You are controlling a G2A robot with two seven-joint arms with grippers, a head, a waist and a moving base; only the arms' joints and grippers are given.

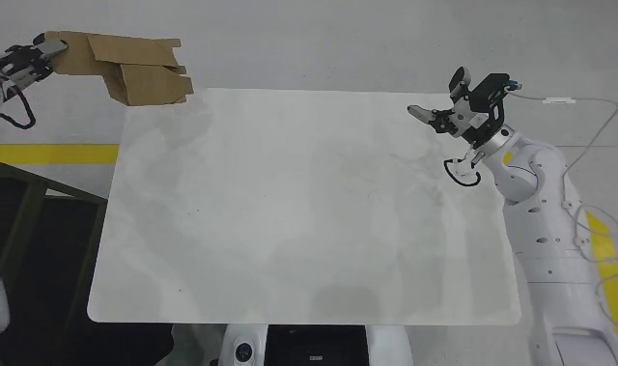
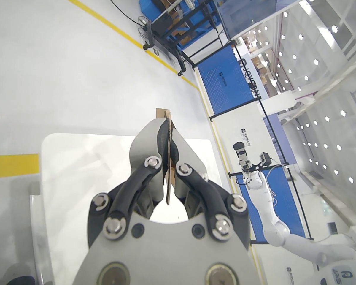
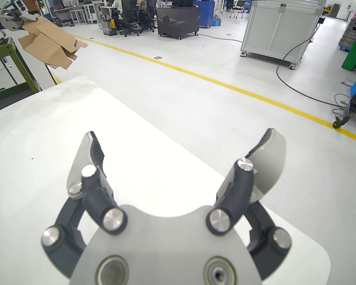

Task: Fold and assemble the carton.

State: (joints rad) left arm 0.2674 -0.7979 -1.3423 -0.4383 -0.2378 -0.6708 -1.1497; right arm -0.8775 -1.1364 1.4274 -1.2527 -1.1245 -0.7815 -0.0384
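The carton (image 1: pixel 135 69) was in the air at the table's (image 1: pixel 290 231) far left corner, most of it beyond the far edge and only its lower part reaching over the corner. It was brown cardboard, not yet a box: one flat panel ran out sideways from the grip, and a partly folded section with loose flaps hung below it on the side toward the table. The left gripper (image 1: pixel 53 49) was off the table, out past that corner, clamped on the carton's outer end. In the left wrist view the gripper (image 2: pixel 167 137) had both fingers pressed together on the cardboard, and the carton (image 2: pixel 169 183) showed edge-on as a thin strip running between them, with the table (image 2: pixel 77 161) beyond. From the right wrist view the carton (image 3: pixel 50 45) hung from the left gripper (image 3: pixel 23 19) and looked clear of the table (image 3: pixel 32 137), above its corner. The right gripper (image 1: pixel 436 98) was over the far right corner, well apart from the carton. Its fingers were spread wide with nothing between them, as its own view showed (image 3: pixel 180 136). A yellow line (image 1: pixel 58 154) crossed the floor off the left edge.
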